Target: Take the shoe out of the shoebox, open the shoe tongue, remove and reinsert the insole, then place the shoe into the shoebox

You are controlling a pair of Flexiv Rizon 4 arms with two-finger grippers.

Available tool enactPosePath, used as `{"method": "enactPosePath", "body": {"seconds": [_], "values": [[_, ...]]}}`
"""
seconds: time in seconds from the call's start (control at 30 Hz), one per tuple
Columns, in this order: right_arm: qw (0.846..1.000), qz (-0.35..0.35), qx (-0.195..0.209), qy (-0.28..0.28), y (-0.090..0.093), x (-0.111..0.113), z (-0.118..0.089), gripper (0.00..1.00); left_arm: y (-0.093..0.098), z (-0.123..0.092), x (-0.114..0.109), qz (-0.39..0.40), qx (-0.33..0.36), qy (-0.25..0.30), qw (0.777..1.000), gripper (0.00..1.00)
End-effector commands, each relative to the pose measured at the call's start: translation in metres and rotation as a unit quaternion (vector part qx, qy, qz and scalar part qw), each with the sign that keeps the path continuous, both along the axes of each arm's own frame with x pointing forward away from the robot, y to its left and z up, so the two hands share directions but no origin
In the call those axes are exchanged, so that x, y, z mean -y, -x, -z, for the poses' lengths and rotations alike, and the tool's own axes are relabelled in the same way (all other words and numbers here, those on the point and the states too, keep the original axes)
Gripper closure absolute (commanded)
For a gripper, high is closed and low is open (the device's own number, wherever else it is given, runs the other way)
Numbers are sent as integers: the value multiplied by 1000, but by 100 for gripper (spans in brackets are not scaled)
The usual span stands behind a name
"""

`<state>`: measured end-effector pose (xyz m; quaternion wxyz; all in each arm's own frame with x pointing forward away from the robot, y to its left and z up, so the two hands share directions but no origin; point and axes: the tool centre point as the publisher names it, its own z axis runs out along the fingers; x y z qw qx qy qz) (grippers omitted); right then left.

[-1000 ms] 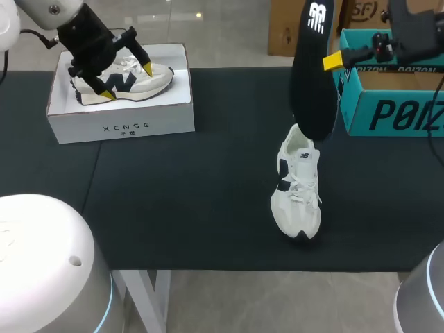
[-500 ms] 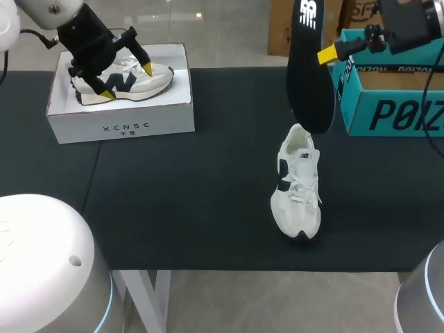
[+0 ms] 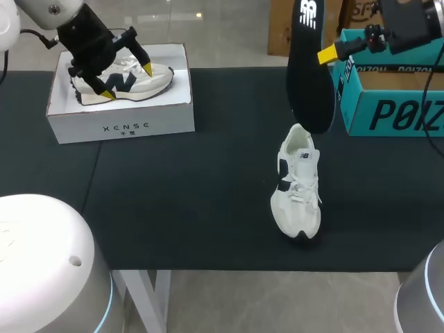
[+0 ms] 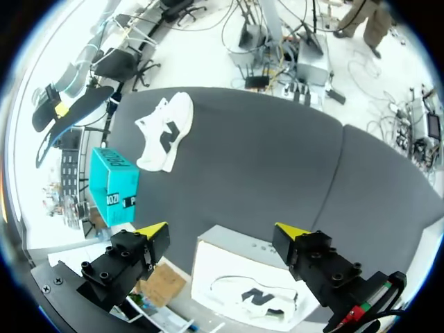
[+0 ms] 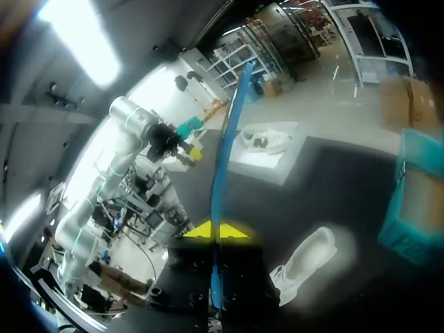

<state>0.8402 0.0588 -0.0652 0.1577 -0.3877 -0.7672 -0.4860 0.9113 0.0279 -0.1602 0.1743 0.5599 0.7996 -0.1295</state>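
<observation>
Head view | R fingers [image 3: 330,55] clamped on insole [image 3: 309,76], above shoe [image 3: 298,191] | L fingers [image 3: 146,68] apart

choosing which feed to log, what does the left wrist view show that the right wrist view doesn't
Only left wrist: the left gripper up close, fingers open, over the white cardboard shoebox holding a white sneaker with navy logo. Only right wrist: the right gripper up close, shut on the long dark insole, seen edge-on. Both: the white lace-up sneaker on the dark table, the teal cardboard box, the shoebox, the insole.
</observation>
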Motion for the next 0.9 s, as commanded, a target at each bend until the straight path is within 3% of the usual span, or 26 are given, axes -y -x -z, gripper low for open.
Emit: {"method": "enactPosePath", "body": {"seconds": [0.03, 0.17, 0.4, 0.6, 0.9], "values": [[1000, 0, -1, 1, -1, 0, 0, 100, -1, 0, 0, 0, -1, -2, 1000, 0], [1000, 15, -16, -13, -9, -10, 15, 100, -1, 0, 0, 0, -1, -2, 1000, 0], [999, 30, -20, -5, -44, -20, 35, 100, -1, 0, 0, 0, -1, -2, 1000, 0], [999, 52, -3, 7, -78, -19, 46, 100, -1, 0, 0, 0, -1, -2, 1000, 0], [998, 63, 3, -19, -108, -7, 75, 100, -1, 0, 0, 0, -1, -2, 1000, 0]]}}
